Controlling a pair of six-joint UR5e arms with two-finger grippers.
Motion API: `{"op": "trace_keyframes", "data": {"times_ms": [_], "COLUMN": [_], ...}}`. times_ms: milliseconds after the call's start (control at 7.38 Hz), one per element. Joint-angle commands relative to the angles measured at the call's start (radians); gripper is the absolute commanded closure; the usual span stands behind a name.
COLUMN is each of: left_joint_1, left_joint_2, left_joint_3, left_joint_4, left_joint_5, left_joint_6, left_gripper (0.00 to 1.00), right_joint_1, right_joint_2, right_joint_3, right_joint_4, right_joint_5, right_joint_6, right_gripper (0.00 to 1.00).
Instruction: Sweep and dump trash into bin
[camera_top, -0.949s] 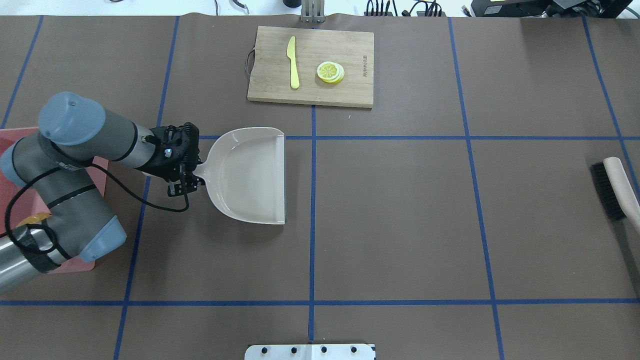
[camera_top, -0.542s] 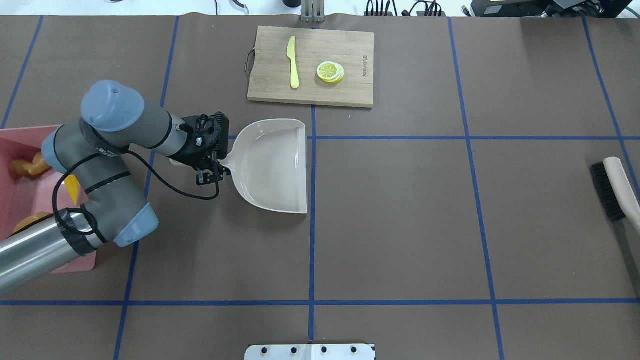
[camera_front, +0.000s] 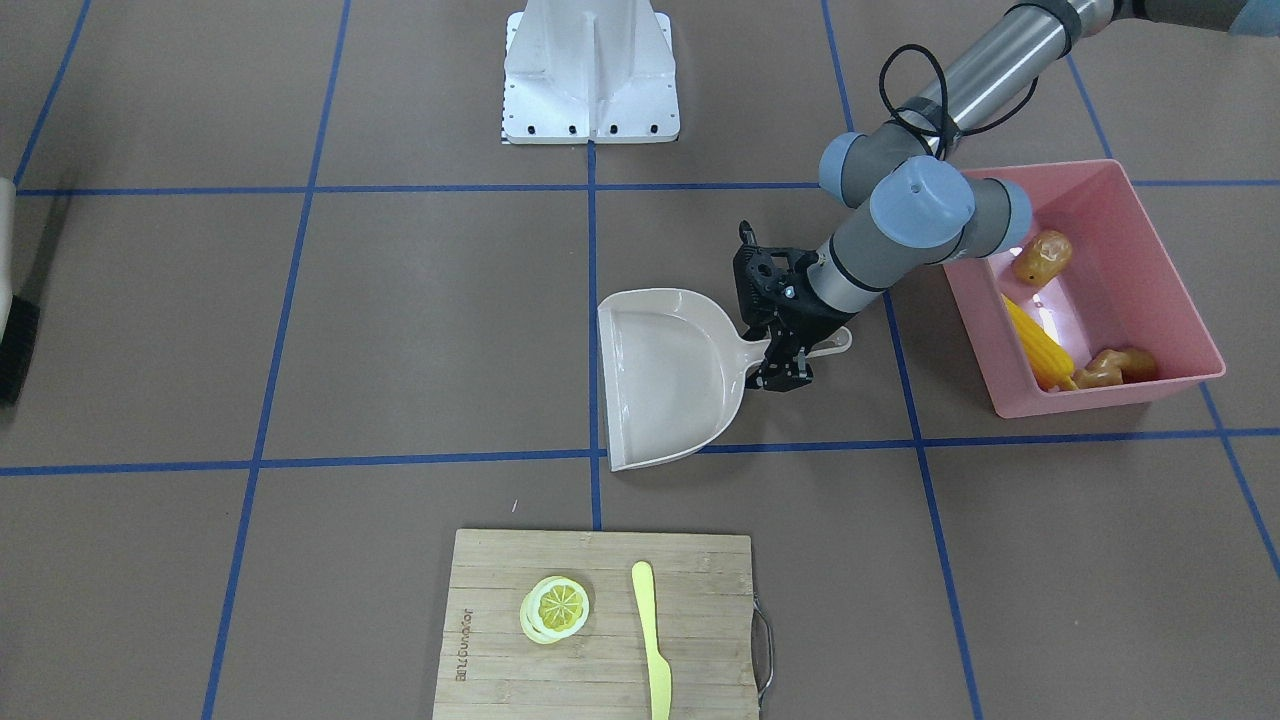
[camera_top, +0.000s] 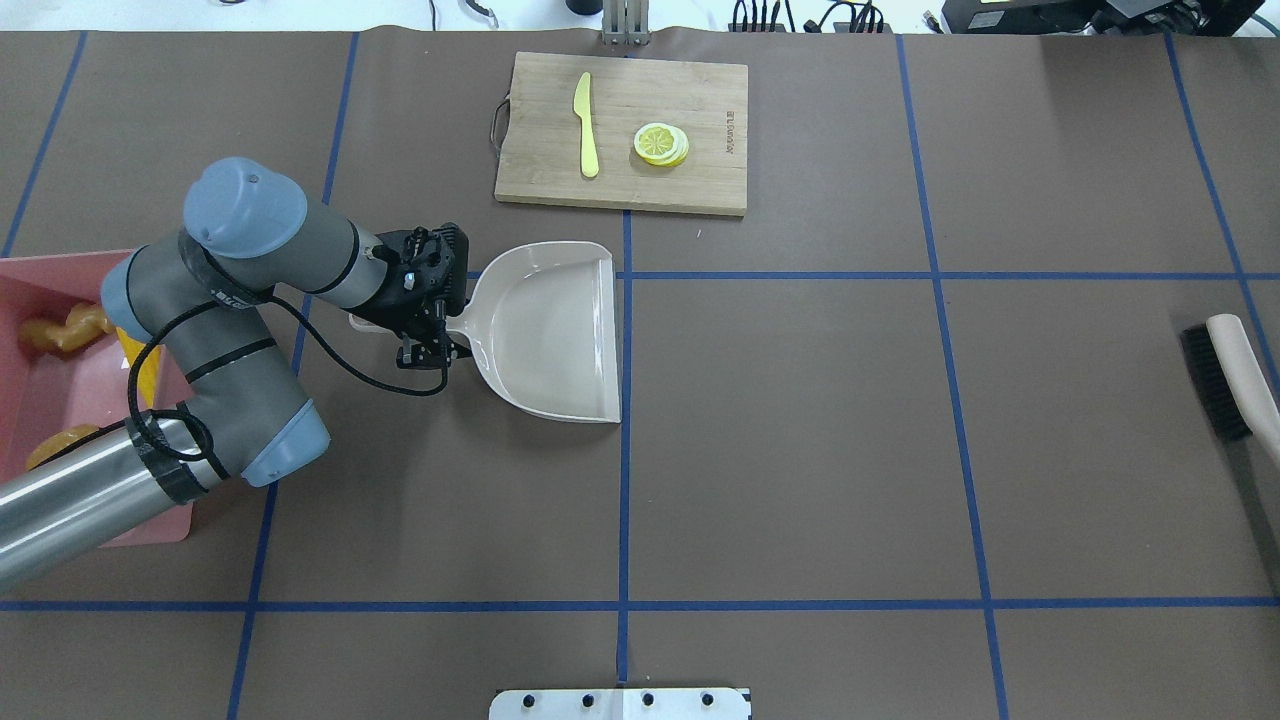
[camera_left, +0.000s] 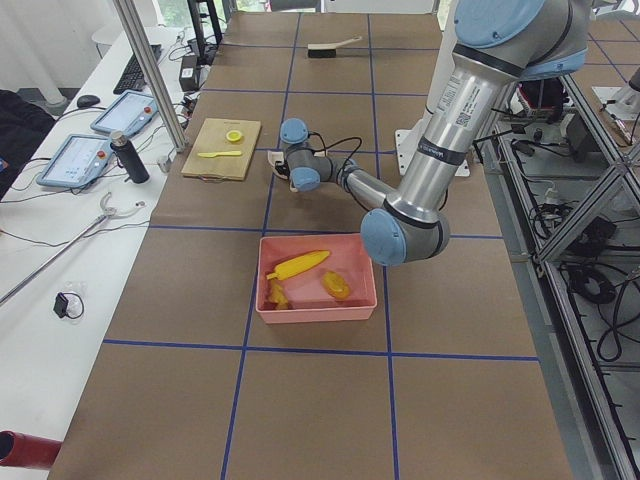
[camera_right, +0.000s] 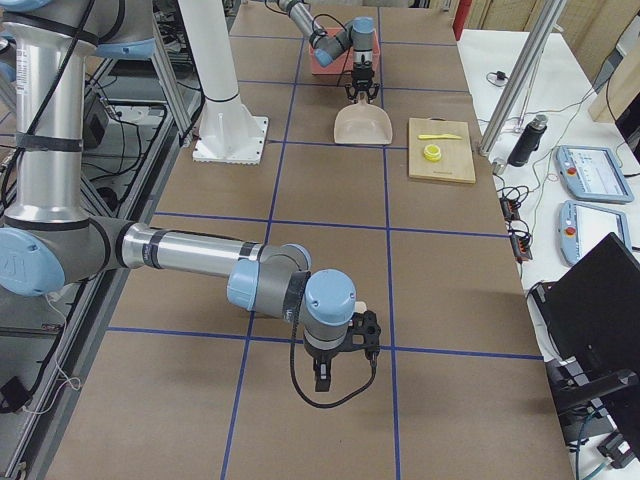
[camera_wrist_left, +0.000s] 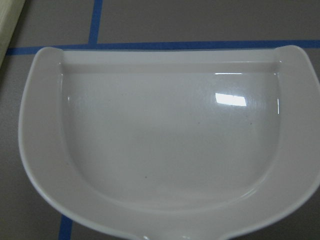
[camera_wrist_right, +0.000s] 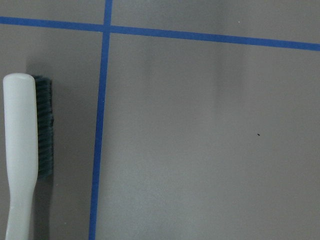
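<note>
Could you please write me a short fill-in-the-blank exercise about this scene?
The dustpan being released by the left gripper contains ____.
The pink bin holds ____ toy foods.
The brush lies at the robot's ____ side.
Answers: nothing; three; right.

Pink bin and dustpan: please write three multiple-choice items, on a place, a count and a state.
1. Where is the corn cob? A) on the cutting board B) in the pink bin C) on the bare table
2. How many toy foods lie in the bin? A) one B) two C) three
3. The dustpan is: A) empty B) full C) upside down
Answers: 1 B: it lies inside the pink walls. 2 C: corn cob, potato and ginger root. 3 A: the left wrist view shows it bare.
</note>
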Motion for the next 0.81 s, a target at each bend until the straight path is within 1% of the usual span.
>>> {"op": "trace_keyframes", "data": {"times_ms": [0, 271, 407, 542, 678], "left_joint_1": [-0.020, -0.094, -0.159, -0.219, -0.281], "left_joint_2": [0.008, 0.127, 0.165, 0.194, 0.199], "left_joint_3": [-0.034, -0.198, -0.227, -0.234, -0.232], "left_joint_4": [0.003, 0.012, 0.039, 0.058, 0.098], "left_joint_5": [-0.004, -0.004, -0.002, 0.002, 0.005], "left_joint_6": [-0.001, -0.012, -0.010, -0.010, -0.007], "left_gripper": [0.02, 0.02, 0.02, 0.02, 0.02], "right_joint_1": [-0.001, -0.001, -0.001, -0.001, -0.001], "right_joint_2": [0.000, 0.000, 0.002, 0.003, 0.000], "right_joint_3": [0.002, 0.002, 0.002, 0.004, 0.001], "right_joint_4": [0.000, 0.000, 0.002, 0.002, 0.000], "right_joint_5": [-0.001, -0.001, -0.001, -0.001, -0.001], "right_joint_6": [-0.001, -0.001, -0.001, -0.001, -0.003], "right_gripper": [0.00, 0.00, 0.00, 0.00, 0.00]}}
